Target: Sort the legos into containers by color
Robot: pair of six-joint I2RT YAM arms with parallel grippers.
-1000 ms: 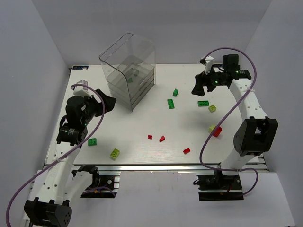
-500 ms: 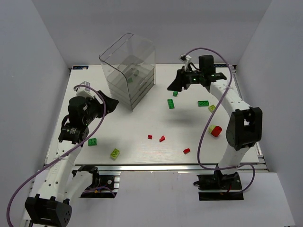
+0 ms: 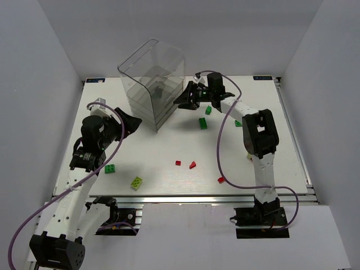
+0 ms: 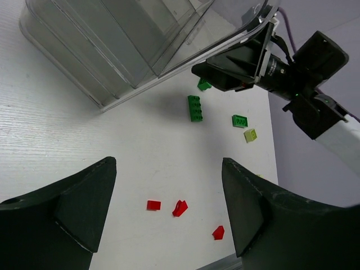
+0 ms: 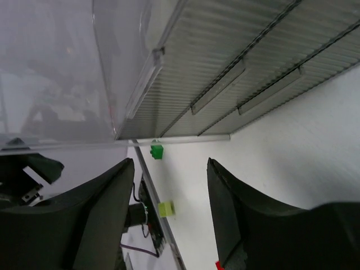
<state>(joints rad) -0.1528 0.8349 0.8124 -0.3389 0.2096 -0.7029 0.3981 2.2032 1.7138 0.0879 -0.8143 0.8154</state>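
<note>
Legos [image 3: 193,165] in red, three visible; left pincer [image 4: 169,208] and right pincer [image 5: 170,216] both spread.

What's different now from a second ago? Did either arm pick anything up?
The right gripper swung leftwards across the far side of the table, from near the right edge up to the front of the clear box. It is open and empty, so nothing was grabbed or dropped. The left gripper barely moved, and the loose bricks lie where they were.
</note>
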